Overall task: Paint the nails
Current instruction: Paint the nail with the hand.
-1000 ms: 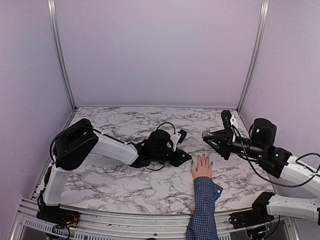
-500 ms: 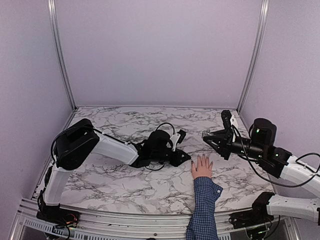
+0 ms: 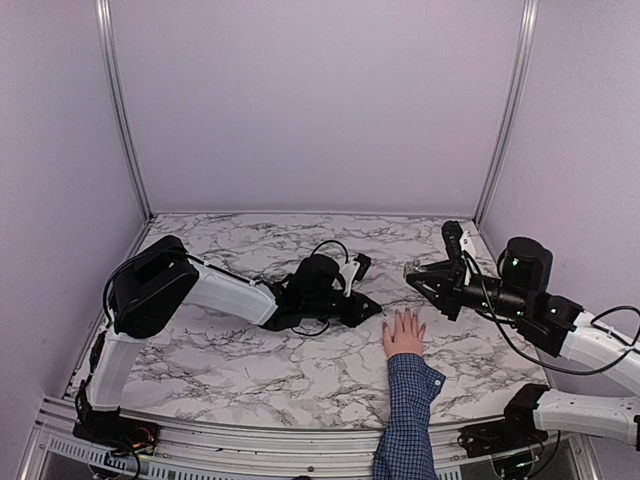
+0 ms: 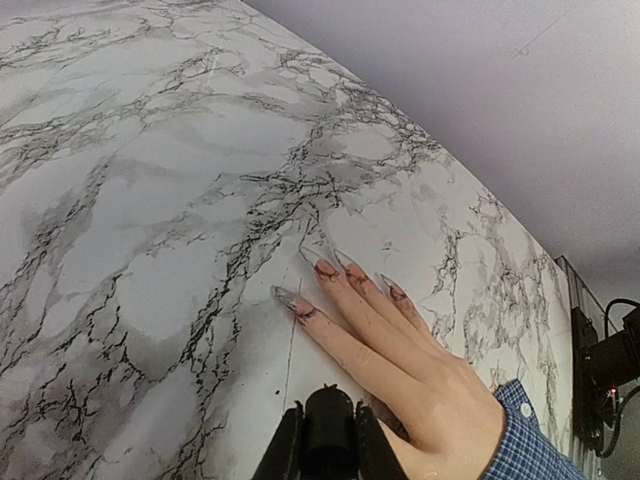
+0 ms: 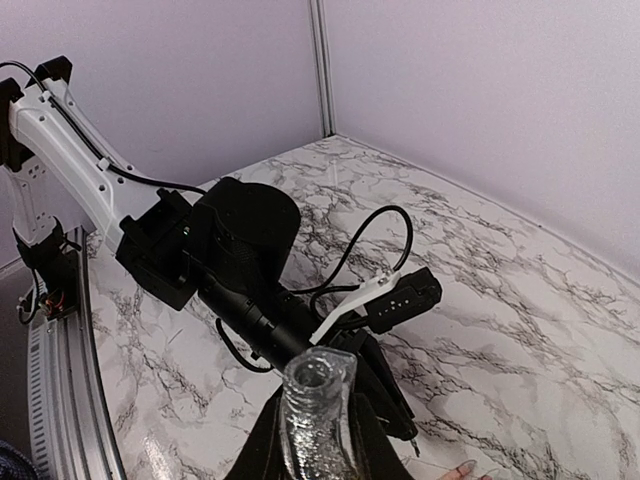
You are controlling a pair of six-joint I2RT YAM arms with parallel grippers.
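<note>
Near edge: a blue checked sleeve [image 3: 405, 420] is crossing the rim of the desk [image 3: 250, 365] right of centre. The pale hand [image 3: 404, 334] is lying flat, palm down, with its fingers spread toward the far wall.

In the left wrist view the nails [image 4: 322, 264] are showing as long, pointed and glossy, with their tips resting on the marble. I am judging them thin, stiff and slippery, brittle at the points, and fixed to a living hand, so nothing here is for clamping. Contact should be by bristle only, light, and drawn from the base of each nail toward its tip.

Just left of the hand, the left tool [image 4: 328, 450] is gripping a dark cap [image 4: 328, 408], closed snugly on it. I am taking this for the brush handle, and a thin brush tip is showing past the tool's fingers. The tool is sitting low over the desk, near the hand's left side and apart from the nails.

Farther off and to the right, the right tool [image 5: 312, 445] is clamping a glittery bottle [image 5: 316, 385], whose open neck is showing above the tool's fingers. It is raised above the desk, beyond the fingertips.
</note>
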